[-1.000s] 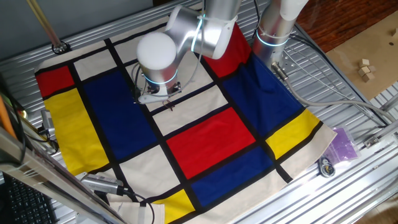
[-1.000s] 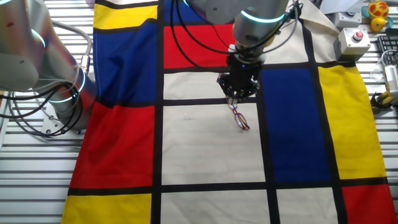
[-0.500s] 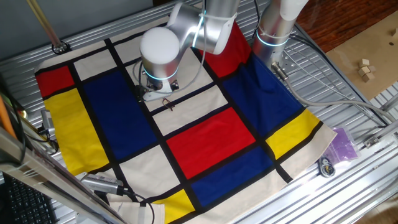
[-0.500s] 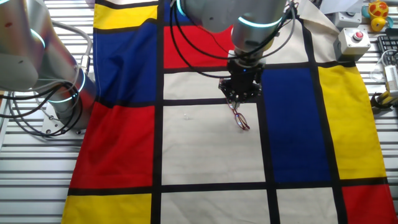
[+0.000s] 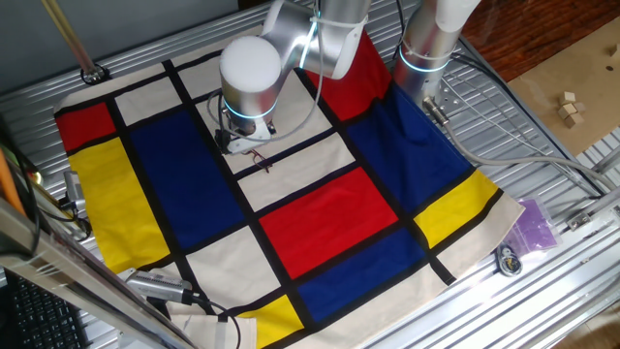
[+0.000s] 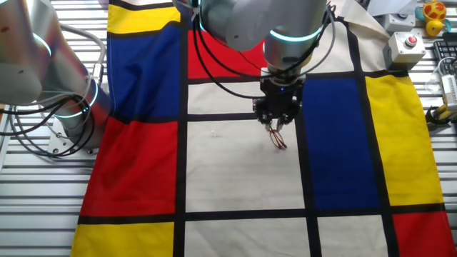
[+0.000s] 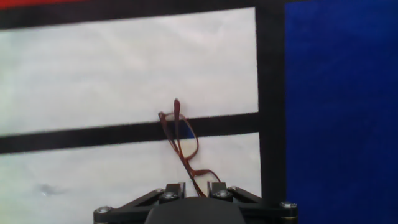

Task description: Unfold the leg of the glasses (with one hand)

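Note:
The glasses [image 7: 185, 138] are small, thin, reddish-brown and wire-rimmed. They are in the air above the cloth. They also show in one fixed view [image 5: 260, 158] and in the other fixed view [image 6: 278, 138]. My gripper [image 7: 195, 185] holds their near end, with its fingers nearly together. The leg [image 7: 188, 167] is a thin wire that runs up between the fingers. The rest of the frame stretches away from the fingers. In the fixed views my gripper [image 6: 275, 121] [image 5: 244, 145] points down at the cloth and in one of them mostly hides the grip itself.
The checked cloth [image 6: 235, 178] in red, blue, yellow and white covers the table. A second arm's base [image 6: 64, 107] stands at the cloth's edge. A grey box with a red button [image 6: 405, 47] and a purple bag [image 5: 535, 225] lie off the cloth.
My gripper has shifted a little and turned, holding the near end of the glasses. The glasses have moved and turned with it above the cloth.

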Controlling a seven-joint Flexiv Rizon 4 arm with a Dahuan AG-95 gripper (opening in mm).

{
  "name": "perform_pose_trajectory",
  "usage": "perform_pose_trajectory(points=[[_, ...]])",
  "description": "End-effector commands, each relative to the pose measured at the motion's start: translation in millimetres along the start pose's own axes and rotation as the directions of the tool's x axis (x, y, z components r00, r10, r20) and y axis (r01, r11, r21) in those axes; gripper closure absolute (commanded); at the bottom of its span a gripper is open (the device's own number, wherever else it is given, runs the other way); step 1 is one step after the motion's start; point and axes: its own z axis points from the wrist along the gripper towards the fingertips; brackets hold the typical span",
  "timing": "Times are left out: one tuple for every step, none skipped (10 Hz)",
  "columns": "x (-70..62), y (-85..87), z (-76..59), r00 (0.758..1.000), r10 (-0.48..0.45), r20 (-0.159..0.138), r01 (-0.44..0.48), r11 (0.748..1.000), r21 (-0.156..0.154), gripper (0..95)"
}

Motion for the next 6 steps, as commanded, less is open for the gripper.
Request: perform_pose_trajectory(points=[[0.4, -1.9, 3.1, 1.000, -0.018, 0.004, 0.018, 1.000, 0.004, 76.0], [0.2, -2.5, 3.6, 1.000, -0.020, 0.009, 0.020, 1.000, 0.004, 76.0], [-0.1, -4.0, 3.3, 0.999, -0.040, 0.006, 0.040, 0.999, 0.013, 76.0], [-0.2, -4.5, 3.8, 0.999, -0.047, 0.008, 0.047, 0.999, 0.015, 76.0], [-0.2, -4.6, 4.1, 0.999, -0.052, 0.008, 0.052, 0.999, 0.015, 76.0], [-0.2, -4.6, 4.2, 0.998, -0.065, 0.005, 0.065, 0.998, 0.015, 76.0]])
